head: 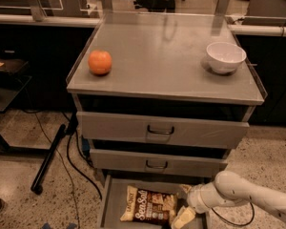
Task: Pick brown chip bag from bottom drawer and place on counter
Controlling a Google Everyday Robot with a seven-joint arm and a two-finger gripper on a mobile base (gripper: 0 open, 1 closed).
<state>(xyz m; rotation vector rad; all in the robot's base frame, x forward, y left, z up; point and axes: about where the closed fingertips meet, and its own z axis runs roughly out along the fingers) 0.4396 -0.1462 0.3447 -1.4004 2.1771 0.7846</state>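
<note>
The brown chip bag (149,206) lies flat in the open bottom drawer (110,199), its white "Sea Salt" lettering facing up. My gripper (181,205) is low inside the drawer at the bag's right edge, on a white arm that comes in from the lower right. It is open, with one cream finger (183,217) in front of the bag's right end and the other behind it. The grey counter (162,56) is the cabinet top above.
An orange (100,62) sits on the counter's left side and a white bowl (225,57) on its right. Two closed drawer fronts with loop handles (160,130) are above the open drawer. A dark pole and cables (50,159) lie on the floor at left.
</note>
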